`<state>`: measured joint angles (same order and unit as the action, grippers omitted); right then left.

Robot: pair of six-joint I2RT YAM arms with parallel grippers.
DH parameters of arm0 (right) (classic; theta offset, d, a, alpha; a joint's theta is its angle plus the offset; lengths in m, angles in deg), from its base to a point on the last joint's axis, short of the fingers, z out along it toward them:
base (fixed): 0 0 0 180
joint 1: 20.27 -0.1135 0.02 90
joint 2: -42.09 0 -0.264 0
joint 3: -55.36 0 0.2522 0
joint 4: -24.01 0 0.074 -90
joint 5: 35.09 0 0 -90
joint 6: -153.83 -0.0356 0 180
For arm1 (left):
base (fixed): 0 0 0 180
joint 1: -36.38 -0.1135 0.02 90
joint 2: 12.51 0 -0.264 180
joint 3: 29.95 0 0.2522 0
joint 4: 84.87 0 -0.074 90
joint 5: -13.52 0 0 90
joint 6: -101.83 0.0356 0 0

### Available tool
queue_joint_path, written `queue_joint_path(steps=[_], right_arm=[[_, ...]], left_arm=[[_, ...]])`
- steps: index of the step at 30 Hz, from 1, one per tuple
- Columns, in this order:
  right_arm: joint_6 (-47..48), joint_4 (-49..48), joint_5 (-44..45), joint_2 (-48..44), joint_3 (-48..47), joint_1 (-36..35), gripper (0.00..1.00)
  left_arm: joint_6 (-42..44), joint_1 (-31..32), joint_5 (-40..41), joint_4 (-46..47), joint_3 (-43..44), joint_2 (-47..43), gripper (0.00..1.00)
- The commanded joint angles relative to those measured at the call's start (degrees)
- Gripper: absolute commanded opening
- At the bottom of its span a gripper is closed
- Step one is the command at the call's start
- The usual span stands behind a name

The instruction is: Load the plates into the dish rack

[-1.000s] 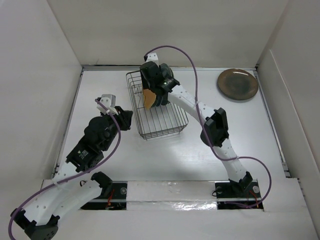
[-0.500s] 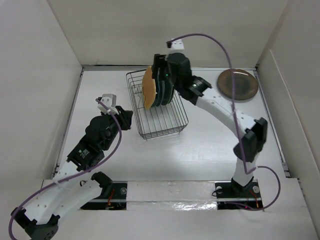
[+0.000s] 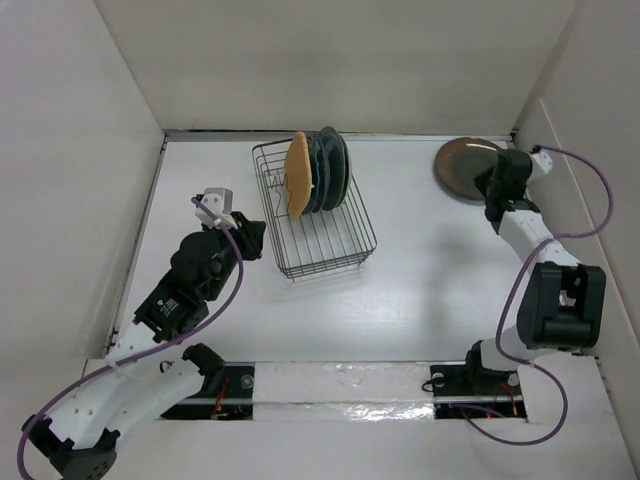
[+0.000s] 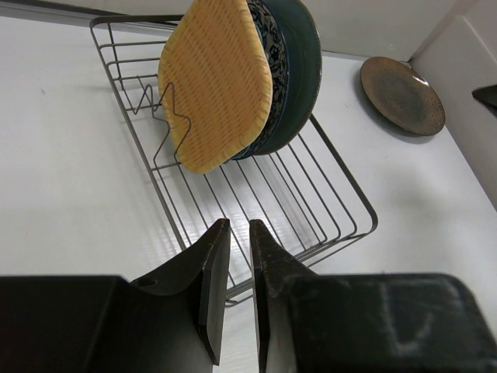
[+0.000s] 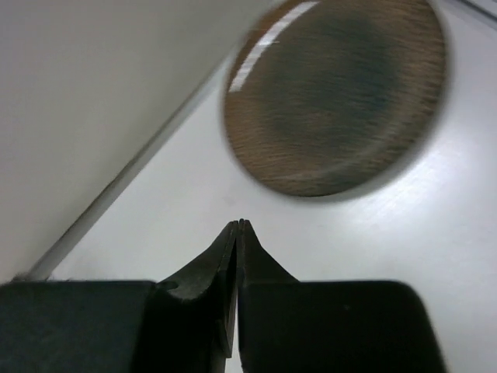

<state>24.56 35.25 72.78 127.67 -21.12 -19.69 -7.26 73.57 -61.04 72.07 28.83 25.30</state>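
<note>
Dropped orange plate (image 3: 297,175) in rack (image 3: 330,250), swung my R hand (image 5: 239,225) over to brown plate (image 5: 334,93) at far-right corner, now shut.

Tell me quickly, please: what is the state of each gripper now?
Left gripper: fingers nearly shut, holding nothing.
Right gripper: fingers shut, holding nothing, near the glossy brown round plate.

glossy brown plate (image 5: 334,93), thin wire rack (image 3: 318,240)

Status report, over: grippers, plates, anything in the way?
Left gripper nearly shut, empty, beside rack. Right gripper shut, empty, near brown plate, lying flat. Orange plate upright in rack. Nothing blocking.
</note>
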Motion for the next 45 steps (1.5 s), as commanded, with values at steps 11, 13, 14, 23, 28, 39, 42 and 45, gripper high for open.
queue_joint_path(steps=[11, 13, 14, 23, 28, 39, 42, 45], right_arm=[[-18.2, -14.61, -18.2, 15.21, 8.23, 19.11, 0.58], [-19.18, -16.98, -21.11, 19.08, 8.05, 19.72, 0.56], [-19.53, -17.68, -22.6, 20.14, 7.35, 19.72, 0.55], [-21.99, -20.41, -22.26, 24.81, 4.8, 19.72, 0.51], [-21.64, -15.41, -20.16, 26.48, 0.85, 19.72, 0.41], [-17.87, -3.81, -18.22, 30.35, -9.7, 19.2, 0.28], [-16.73, -2.49, -18.31, 30.0, -9.79, 19.2, 0.28], [-15.41, -0.12, -18.57, 30.26, -10.67, 19.2, 0.22]], left_arm=[[0.37, 0.34, 0.03, 2.09, 1.13, -0.19, 0.14], [0.37, 0.34, 0.2, 2.01, 1.13, -0.27, 0.14], [0.37, 0.34, 0.29, 2.09, 0.95, -0.27, 0.14], [0.55, 0.34, -0.85, 2.71, 1.04, 0.61, 0.14], [0.55, 0.34, -1.12, 2.97, 1.22, 1.31, 0.14], [0.64, 0.34, -0.68, 3.15, 1.39, 1.4, 0.14], [0.64, 0.34, -0.68, 3.15, 1.39, 1.13, 0.14], [0.64, 0.34, -0.94, 3.24, 1.39, 0.96, 0.14]])
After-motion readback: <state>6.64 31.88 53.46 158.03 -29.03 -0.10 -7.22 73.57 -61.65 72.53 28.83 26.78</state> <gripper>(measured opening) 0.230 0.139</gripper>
